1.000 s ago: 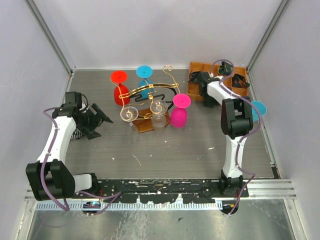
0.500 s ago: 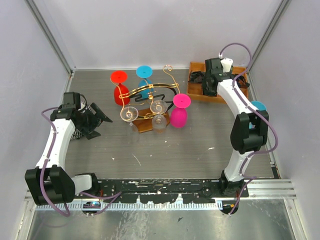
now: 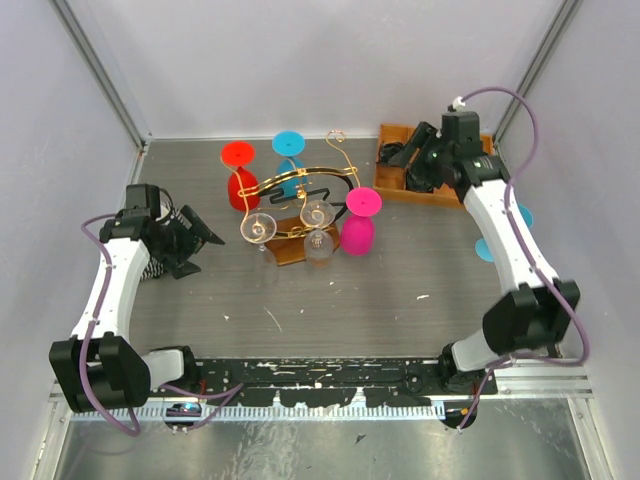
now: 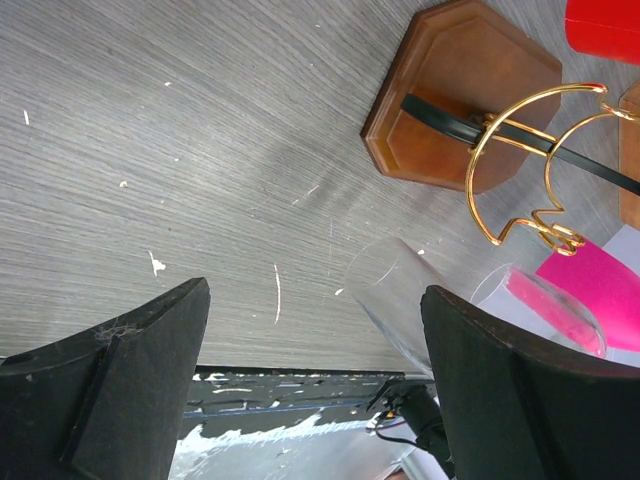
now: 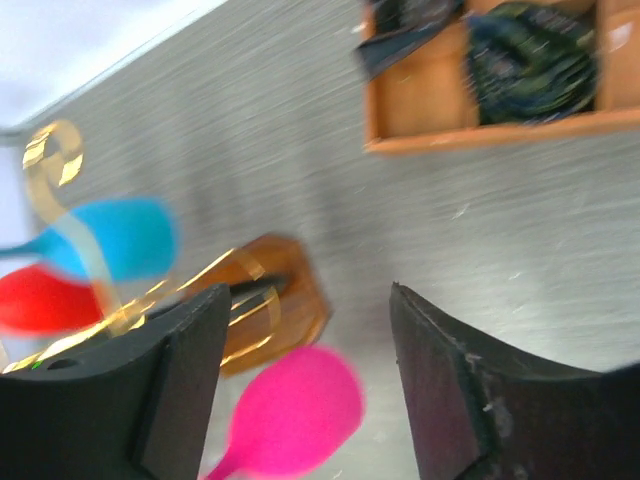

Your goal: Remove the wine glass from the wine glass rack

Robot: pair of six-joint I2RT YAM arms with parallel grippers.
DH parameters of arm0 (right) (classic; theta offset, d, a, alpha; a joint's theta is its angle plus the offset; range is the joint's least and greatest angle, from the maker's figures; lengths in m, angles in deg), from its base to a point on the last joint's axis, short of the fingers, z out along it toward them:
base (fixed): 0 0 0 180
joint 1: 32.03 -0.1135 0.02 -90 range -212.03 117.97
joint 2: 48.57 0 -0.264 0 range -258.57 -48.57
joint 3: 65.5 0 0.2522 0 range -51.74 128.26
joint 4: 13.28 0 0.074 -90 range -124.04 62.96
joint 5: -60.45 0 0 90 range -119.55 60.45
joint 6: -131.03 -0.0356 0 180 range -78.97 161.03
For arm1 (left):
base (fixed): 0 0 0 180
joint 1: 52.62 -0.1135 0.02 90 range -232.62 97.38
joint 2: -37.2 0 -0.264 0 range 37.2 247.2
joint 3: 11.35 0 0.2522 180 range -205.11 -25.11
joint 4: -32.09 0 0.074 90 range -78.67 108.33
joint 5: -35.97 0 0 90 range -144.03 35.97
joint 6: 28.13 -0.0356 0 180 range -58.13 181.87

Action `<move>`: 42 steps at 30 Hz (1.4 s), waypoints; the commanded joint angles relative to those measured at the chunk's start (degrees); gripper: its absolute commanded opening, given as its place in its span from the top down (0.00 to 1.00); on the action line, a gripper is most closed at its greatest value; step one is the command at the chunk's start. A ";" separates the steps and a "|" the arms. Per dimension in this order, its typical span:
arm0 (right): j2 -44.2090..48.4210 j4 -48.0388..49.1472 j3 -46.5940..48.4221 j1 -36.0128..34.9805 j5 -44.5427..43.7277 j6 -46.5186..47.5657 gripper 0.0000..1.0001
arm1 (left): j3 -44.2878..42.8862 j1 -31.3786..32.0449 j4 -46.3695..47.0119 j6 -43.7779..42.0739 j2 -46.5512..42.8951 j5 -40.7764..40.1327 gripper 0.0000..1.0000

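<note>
The wine glass rack (image 3: 300,192), gold wire on a brown base (image 3: 288,251), stands mid-table. Two clear wine glasses hang from it upside down, one on the left (image 3: 258,228) and one on the right (image 3: 317,226). My left gripper (image 3: 197,240) is open and empty, left of the rack and apart from it. In the left wrist view the gripper (image 4: 315,300) faces the base (image 4: 455,95), the gold wire (image 4: 505,170) and a clear glass (image 4: 405,295). My right gripper (image 3: 418,168) is open and empty above the wooden tray (image 3: 392,185). Its wrist view is blurred; the gripper (image 5: 310,295) looks down at the rack base (image 5: 295,300).
Pink (image 3: 358,222), red (image 3: 240,175) and blue (image 3: 289,150) glasses stand upside down around the rack. Another blue glass (image 3: 520,218) sits at the right wall, partly behind my right arm. The tray holds dark items (image 5: 525,60). Walls close in the table on three sides.
My right arm has stretched out and lifted. Its wrist has swung right and back from the tray's left part to above the tray. The left arm has barely moved.
</note>
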 commanded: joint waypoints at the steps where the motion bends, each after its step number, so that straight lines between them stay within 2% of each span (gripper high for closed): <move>1: 9.80 6.09 -5.13 2.32 19.46 -6.82 0.38 | -2.35 -0.06 -0.25 -0.91 0.62 1.35 0.06; 3: 11.13 7.02 -6.29 2.58 23.85 -8.89 0.48 | -3.04 -0.06 -0.60 -1.03 1.08 1.51 0.06; 5: 12.44 8.55 -7.85 2.59 27.90 -10.54 0.52 | -3.28 -0.06 -0.89 -1.13 1.18 1.81 0.06; 13: 15.01 9.94 -12.88 2.48 34.06 -11.59 0.52 | -1.03 -0.07 -0.16 -0.58 -0.16 2.40 0.07; 21: 17.19 10.05 -16.23 2.39 34.93 -10.61 0.52 | 0.54 -0.07 -0.63 -0.66 -2.02 2.10 0.06; 25: 18.26 10.89 -17.57 2.28 36.95 -10.89 0.54 | 0.60 -0.04 -0.35 -0.41 -2.40 2.32 0.06; 26: 18.55 11.11 -17.69 2.22 37.30 -11.01 0.57 | 0.64 -0.06 -0.26 -0.41 -2.49 2.31 0.06; 29: 18.30 9.23 -17.08 1.98 37.44 -9.97 0.61 | 0.91 -0.07 -0.30 -0.42 -2.59 2.21 0.06; 42: 18.96 7.27 -18.56 1.72 36.14 -7.80 0.59 | 0.81 -0.08 -0.92 -0.30 -3.84 2.28 0.06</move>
